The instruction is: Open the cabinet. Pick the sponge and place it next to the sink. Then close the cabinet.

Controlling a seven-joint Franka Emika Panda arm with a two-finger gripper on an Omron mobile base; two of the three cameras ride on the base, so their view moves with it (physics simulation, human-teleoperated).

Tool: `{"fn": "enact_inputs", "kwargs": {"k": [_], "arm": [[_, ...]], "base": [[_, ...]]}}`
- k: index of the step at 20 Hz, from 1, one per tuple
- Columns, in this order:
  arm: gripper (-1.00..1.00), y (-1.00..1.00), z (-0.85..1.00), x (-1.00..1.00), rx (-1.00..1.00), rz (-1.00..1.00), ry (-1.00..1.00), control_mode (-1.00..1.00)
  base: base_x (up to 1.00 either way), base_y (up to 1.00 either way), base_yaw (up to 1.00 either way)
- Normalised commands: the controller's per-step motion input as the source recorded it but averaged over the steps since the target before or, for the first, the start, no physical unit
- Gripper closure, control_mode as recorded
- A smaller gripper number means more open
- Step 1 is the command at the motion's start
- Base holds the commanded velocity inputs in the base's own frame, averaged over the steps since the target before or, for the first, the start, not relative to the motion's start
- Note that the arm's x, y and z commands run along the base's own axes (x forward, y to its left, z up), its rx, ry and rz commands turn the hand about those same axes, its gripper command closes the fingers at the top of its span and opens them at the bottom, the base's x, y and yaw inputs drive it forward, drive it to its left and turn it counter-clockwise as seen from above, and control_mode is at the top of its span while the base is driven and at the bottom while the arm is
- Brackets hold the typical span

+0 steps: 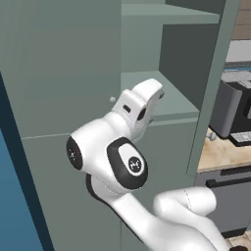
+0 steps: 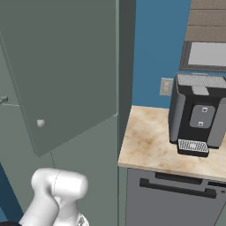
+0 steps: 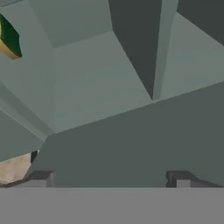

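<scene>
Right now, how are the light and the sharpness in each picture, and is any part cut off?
Left base view: even light, the open cabinet shaded dark inside. Right base view: flat and sharp, no glare on the coffee machine. Hand view: slightly soft; the sponge is cut by the left edge.

No legible txt, labels or nos. on anything in view.
</scene>
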Motion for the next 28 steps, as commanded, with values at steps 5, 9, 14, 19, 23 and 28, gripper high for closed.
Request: {"fn": "enact_inputs", "kwargs": {"k": [5, 9, 14, 19, 23, 28], "arm": [[-1.00, -0.22, 0.00, 0.03, -0.11, -0.03, 0.07, -1.00], [-1.00, -0.37, 0.00, 0.00, -0.03, -0.13, 0.16, -1.00], [-1.00, -0.37, 0.00, 0.00, -0.01, -0.17, 0.17, -1.00], [-1.00, -0.27, 0.00, 0.00, -0.02, -0.12, 0.08, -1.00], [-1.00, -0.36, 0.00, 0.00, 0.00, -0.08, 0.02, -1.00], [-1.00, -0.70, 0.00, 0.00, 0.00, -0.08, 0.00, -1.00]], "base": [[0.00, 0.00, 0.00], [0.00, 0.00, 0.00], [0.00, 0.00, 0.00], [0.00, 0.00, 0.00], [0.00, 0.00, 0.00], [0.00, 0.00, 0.00]]}}
